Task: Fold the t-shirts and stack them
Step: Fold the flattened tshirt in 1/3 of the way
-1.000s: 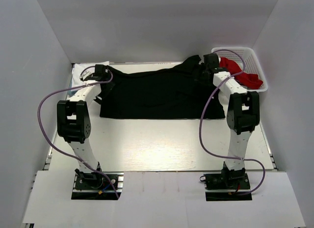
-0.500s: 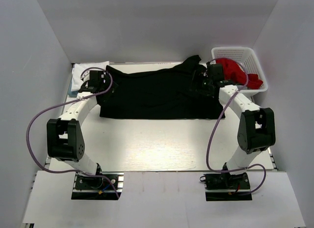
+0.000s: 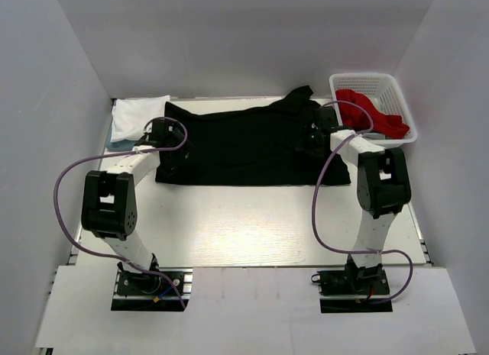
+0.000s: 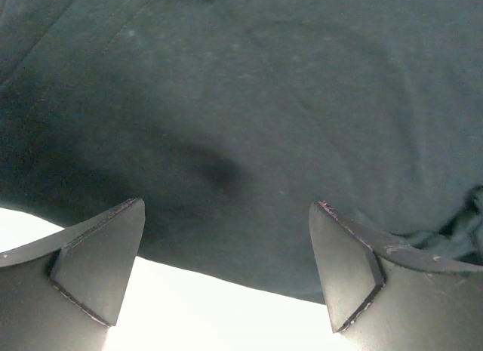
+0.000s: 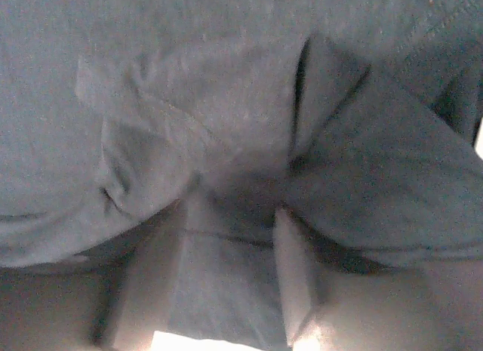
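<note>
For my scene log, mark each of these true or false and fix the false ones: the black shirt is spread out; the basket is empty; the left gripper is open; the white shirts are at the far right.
1. The black shirt lies spread out on the table. True.
2. The basket is empty. False: a red cloth lies in it.
3. The left gripper is open over the black shirt's edge. True.
4. The white shirts sit at the far right. False: they sit at the far left corner.

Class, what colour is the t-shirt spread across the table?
Black t-shirt, clearest in the top external view.
</note>
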Robot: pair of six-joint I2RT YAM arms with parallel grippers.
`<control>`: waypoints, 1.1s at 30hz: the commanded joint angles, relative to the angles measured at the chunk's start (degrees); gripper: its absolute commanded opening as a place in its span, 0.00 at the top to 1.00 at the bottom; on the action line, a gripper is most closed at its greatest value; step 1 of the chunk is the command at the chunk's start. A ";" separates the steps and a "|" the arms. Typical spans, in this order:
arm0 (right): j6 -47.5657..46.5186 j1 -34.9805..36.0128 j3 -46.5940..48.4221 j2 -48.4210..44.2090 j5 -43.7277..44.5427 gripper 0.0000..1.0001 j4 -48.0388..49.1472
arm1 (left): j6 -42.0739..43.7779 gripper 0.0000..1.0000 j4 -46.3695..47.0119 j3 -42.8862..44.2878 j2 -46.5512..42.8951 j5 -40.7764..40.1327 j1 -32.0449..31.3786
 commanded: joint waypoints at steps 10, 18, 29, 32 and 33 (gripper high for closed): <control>-0.51 -0.18 10.03 3.38 10.48 1.00 3.33 | 1.43 0.00 -2.46 2.94 6.38 -2.84 -0.03; 0.53 -0.45 28.91 14.80 19.35 1.00 -5.00 | 1.43 0.00 -4.04 4.08 7.45 -5.13 0.50; -12.29 0.08 38.19 17.02 22.02 0.10 -1.42 | 1.43 0.00 -6.50 4.53 5.52 -6.98 0.50; -13.35 0.95 30.12 10.69 12.18 0.10 -1.50 | 1.43 0.00 -5.97 3.99 3.85 -6.98 0.50; -13.52 1.22 28.86 9.03 7.46 0.10 -3.42 | 1.43 0.00 -5.97 3.99 3.84 -6.98 0.50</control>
